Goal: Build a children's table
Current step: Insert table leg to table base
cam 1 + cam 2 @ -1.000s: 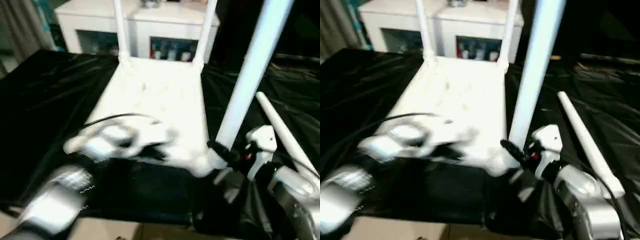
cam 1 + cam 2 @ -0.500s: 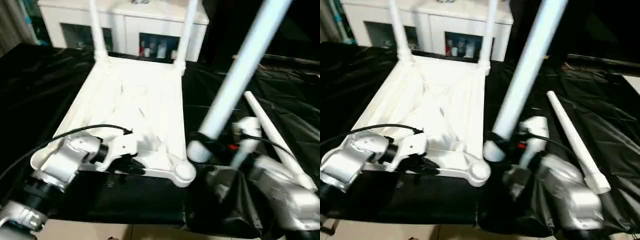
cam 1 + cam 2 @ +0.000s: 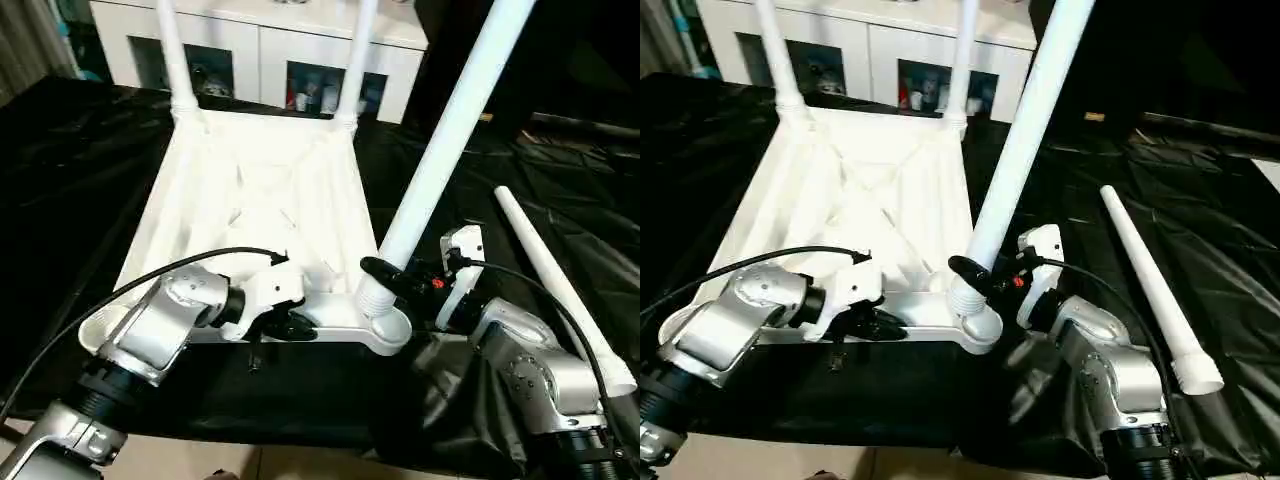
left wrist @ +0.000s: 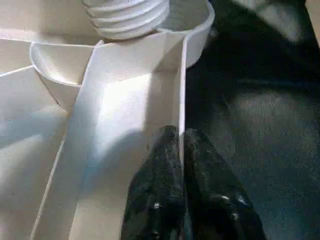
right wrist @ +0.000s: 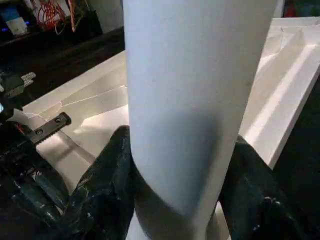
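Right claw [image 3: 384,277] clasping leg [image 3: 441,150], socket [image 3: 388,328] below

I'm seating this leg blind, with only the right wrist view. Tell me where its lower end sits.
Observer: The held leg has its threaded end in the mouth of the near right corner socket, and it leans.
Operator: Report the left pincer.
Observer: The left pincer pinches the table top by its thin near rim, beside that socket.
Operator: Count the other legs.
Observer: Two far legs stand in their sockets. One loose leg lies on the black cover.
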You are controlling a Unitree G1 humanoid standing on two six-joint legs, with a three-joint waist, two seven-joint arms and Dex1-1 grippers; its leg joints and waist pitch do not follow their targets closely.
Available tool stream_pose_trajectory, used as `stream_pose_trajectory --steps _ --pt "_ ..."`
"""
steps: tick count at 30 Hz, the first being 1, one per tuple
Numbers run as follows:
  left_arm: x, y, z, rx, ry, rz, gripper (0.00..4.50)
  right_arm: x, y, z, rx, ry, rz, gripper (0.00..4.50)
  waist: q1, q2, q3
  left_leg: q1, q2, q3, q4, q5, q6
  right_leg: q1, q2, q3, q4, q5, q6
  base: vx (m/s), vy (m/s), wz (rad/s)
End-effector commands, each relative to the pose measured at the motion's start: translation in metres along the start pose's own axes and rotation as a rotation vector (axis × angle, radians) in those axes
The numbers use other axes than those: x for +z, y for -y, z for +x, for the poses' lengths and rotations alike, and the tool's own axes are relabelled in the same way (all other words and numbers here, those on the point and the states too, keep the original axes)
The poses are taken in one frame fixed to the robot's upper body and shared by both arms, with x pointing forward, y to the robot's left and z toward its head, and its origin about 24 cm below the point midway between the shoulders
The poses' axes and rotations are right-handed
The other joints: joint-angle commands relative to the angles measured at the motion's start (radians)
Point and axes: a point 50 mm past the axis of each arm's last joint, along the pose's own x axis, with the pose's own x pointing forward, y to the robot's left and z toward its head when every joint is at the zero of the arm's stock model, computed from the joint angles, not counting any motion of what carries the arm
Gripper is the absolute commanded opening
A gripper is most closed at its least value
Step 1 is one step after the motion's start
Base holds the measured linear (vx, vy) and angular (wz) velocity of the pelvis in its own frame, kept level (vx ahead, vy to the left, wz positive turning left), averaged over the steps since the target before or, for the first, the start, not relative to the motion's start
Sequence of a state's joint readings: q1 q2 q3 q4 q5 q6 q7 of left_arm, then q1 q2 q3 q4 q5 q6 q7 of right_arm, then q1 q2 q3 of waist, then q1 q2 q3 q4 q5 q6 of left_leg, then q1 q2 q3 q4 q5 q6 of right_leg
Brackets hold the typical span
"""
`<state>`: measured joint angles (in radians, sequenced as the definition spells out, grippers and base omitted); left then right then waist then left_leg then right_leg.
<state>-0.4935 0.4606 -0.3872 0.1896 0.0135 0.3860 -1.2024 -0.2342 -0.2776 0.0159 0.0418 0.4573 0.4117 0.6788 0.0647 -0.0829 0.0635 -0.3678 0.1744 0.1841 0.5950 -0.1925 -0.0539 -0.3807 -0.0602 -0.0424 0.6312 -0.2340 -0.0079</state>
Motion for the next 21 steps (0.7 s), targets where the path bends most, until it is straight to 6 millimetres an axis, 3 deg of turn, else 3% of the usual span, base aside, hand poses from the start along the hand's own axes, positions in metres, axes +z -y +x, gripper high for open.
stream_pose_trajectory --steps 1,2,4,10,12,18,21 --pt "0.005 -0.004 0.001 0.023 0.014 0.004 0.59 0.001 0.002 -0.005 -0.014 -0.006 -0.010 1.85 0.007 0.009 -0.055 0.018 0.063 -0.020 -0.073 -0.087 0.035 0.038 -0.090 0.051 -0.066 0.002 -0.239 0.000 0.000 0.00" --pt "0.005 -0.004 0.001 0.022 0.009 0.008 0.60 0.000 0.002 -0.005 -0.014 -0.006 -0.009 1.85 0.009 0.007 -0.056 0.015 0.062 -0.021 -0.073 -0.083 0.038 0.040 -0.090 0.051 -0.066 0.010 -0.239 0.000 0.000 0.00" --pt "0.005 -0.003 0.003 0.010 -0.005 0.031 0.62 -0.001 0.001 -0.006 -0.015 -0.008 -0.011 1.85 0.012 0.014 -0.057 0.017 0.063 -0.022 -0.073 -0.082 0.039 0.040 -0.091 0.051 -0.065 0.019 -0.240 0.000 0.000 0.00" --pt "0.002 -0.003 0.006 -0.002 -0.053 0.045 0.62 -0.001 0.000 -0.009 -0.024 -0.002 -0.015 1.85 0.019 0.013 -0.058 0.020 0.064 -0.021 -0.073 -0.089 0.032 0.039 -0.089 0.051 -0.064 0.028 -0.241 0.000 0.000 0.00" --pt "-0.001 -0.003 0.007 0.005 -0.070 0.047 0.62 -0.001 0.000 -0.009 -0.025 -0.004 -0.020 1.85 0.023 0.019 -0.059 0.019 0.064 -0.022 -0.074 -0.095 0.024 0.041 -0.090 0.051 -0.064 0.029 -0.241 0.000 0.000 0.00" --pt "-0.002 -0.004 0.011 0.006 -0.071 0.039 0.62 0.000 -0.002 -0.015 -0.003 -0.030 -0.035 1.85 0.025 0.015 -0.057 0.018 0.064 -0.023 -0.075 -0.117 0.017 0.042 -0.091 0.051 -0.068 -0.003 -0.233 0.000 0.000 0.00" --pt "0.001 -0.005 0.012 0.015 -0.050 0.039 0.26 0.004 -0.001 -0.021 0.004 -0.042 -0.044 1.85 0.027 0.012 -0.057 0.019 0.065 -0.023 -0.076 -0.122 0.017 0.041 -0.090 0.051 -0.069 -0.024 -0.224 0.000 0.000 0.00"
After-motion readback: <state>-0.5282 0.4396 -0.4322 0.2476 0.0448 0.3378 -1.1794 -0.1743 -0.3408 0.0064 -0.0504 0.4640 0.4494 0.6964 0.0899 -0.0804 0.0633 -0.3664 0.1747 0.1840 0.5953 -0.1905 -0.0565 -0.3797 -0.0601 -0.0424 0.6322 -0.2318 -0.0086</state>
